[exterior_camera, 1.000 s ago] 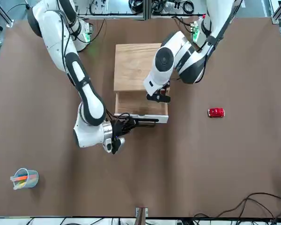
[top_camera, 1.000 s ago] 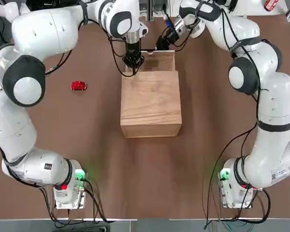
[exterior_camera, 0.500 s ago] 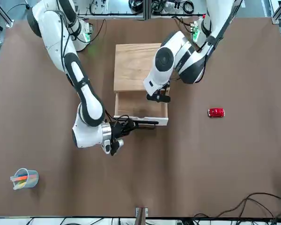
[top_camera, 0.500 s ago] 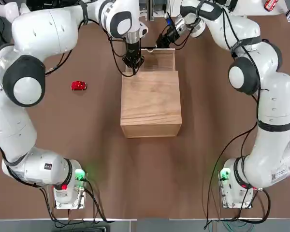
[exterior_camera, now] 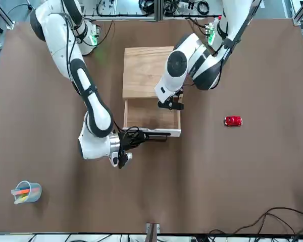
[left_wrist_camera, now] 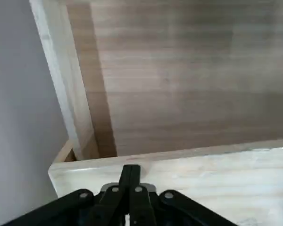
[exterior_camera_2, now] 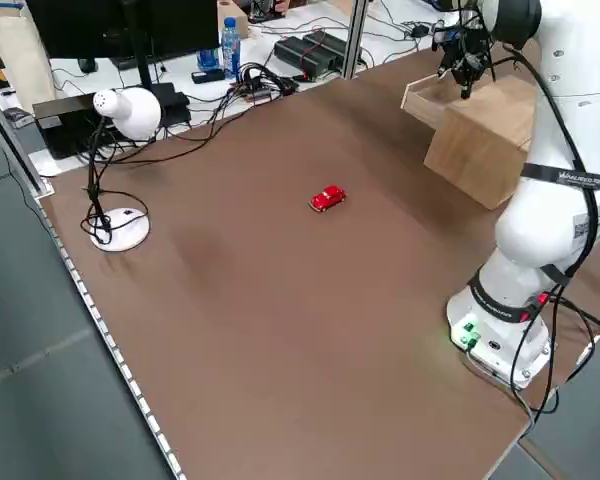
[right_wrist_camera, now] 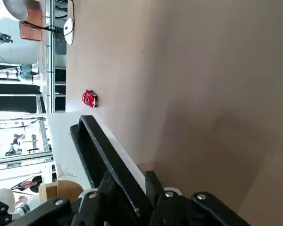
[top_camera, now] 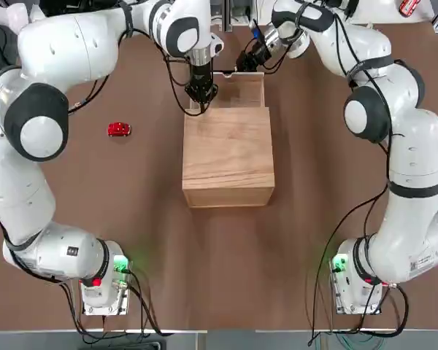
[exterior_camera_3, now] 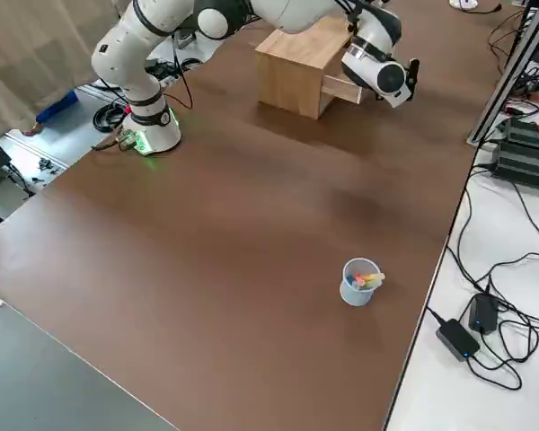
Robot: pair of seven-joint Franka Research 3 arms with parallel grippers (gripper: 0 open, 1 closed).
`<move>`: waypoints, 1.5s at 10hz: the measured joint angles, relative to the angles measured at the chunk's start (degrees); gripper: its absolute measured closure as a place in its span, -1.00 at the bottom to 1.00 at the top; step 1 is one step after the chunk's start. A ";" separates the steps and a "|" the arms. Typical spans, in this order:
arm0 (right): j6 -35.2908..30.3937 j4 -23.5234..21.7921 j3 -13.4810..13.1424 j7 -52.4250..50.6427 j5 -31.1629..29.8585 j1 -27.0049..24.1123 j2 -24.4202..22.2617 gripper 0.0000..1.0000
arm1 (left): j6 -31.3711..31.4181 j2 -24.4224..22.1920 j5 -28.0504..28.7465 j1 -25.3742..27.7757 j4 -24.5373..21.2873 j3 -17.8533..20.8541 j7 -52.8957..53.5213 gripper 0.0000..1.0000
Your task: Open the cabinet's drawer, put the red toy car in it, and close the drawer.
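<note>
Brown table [top_camera: 131,240], desk lamp [exterior_camera_2: 120,120] nearby

We see two glossy white arms with grey joint caps, black cables along their links, black pincers, and green and red lights at both bases.

Even, bright indoor light is falling from overhead across every view.

The table [top_camera: 146,240] is showing soft, broad sheen patches rather than hard glare, most plainly in the two side views. Shadows are staying short and soft: a thin dark edge is hugging the cabinet [top_camera: 228,157] and the car [top_camera: 118,130]. The drawer [exterior_camera: 152,116] interior is sitting slightly darker than its pale rim. The left wrist view is showing soft, blurry wood grain while the near fingers are looking sharp. In the right wrist view, the background room is looking washed out and stretched toward the edge.
</note>
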 joint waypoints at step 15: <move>0.36 6.30 -0.19 1.17 1.27 -6.66 -0.40 -1.00 | -0.75 -2.27 0.00 1.09 -0.01 0.47 -0.06 0.83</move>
